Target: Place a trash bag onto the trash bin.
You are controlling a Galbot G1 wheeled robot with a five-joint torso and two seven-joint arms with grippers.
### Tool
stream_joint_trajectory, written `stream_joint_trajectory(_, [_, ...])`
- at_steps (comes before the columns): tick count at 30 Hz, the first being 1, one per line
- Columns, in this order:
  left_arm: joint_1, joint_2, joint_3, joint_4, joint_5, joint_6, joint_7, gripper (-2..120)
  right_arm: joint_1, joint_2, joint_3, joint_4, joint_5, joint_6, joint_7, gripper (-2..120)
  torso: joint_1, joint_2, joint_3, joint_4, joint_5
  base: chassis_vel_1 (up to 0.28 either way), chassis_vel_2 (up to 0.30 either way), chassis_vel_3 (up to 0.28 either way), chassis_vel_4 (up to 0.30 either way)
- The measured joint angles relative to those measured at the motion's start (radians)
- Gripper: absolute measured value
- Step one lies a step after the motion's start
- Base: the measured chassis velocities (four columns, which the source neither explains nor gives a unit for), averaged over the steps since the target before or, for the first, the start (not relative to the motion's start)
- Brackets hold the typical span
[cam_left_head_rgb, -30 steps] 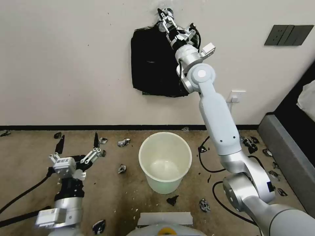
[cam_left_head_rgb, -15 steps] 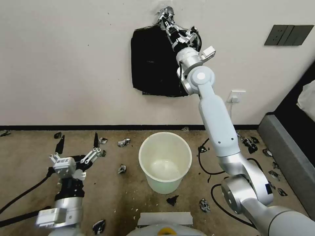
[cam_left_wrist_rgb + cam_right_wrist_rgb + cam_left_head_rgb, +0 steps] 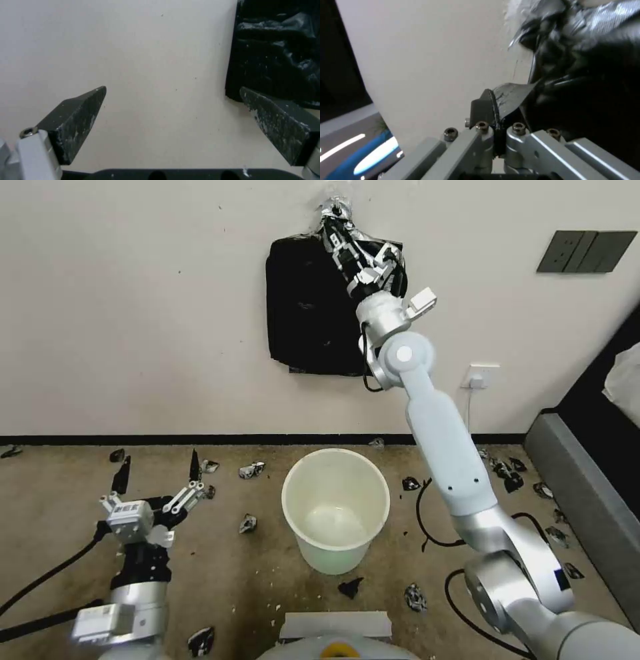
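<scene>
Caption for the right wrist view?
Right gripper shut on a fold of the trash bag hanging against the wall.

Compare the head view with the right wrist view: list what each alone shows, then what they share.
Head view alone: the trash bin standing empty on the carpet, black scraps scattered around it, and the left gripper open, low on the robot's left.

Right wrist view alone: the right gripper's fingers pressed together on a fold of black plastic.

Both: the right gripper raised at the top of the black bag stack on the wall, beside its silvery taped top.
</scene>
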Motion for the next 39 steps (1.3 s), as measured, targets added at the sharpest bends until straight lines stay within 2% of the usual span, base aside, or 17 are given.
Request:
stream_joint_trajectory(8, [-0.004,-0.001,0.014,-0.008,-0.002,0.000,0.000,100,-0.181,-0.075,-0.049,0.155,-0.083,0.008,-0.033,0,0.000,0.000,0.000,0.0001,0.0002,0.000,0.000,0.000,0.000])
stream_joint_trajectory(16, [0.006,-0.008,0.026,-0.020,-0.001,-0.004,0.000,100,-0.307,-0.110,-0.066,0.229,-0.121,0.008,-0.025,0,0.000,0.000,0.000,0.0000,0.0000,0.000,0.000,0.000,0.000])
stream_joint_trajectory(30, [0.009,-0.011,0.045,-0.031,0.000,-0.013,0.001,100,-0.414,-0.150,-0.104,0.310,-0.184,0.006,-0.017,0,0.000,0.000,0.000,0.0001,0.0000,0.000,0.000,0.000,0.000])
stream_joint_trajectory(39, [0.013,-0.011,0.054,-0.036,0.002,-0.023,0.001,100,-0.571,-0.200,-0.113,0.411,-0.278,0.006,-0.040,0,0.000,0.000,0.000,0.0001,0.0000,0.000,0.000,0.000,0.000])
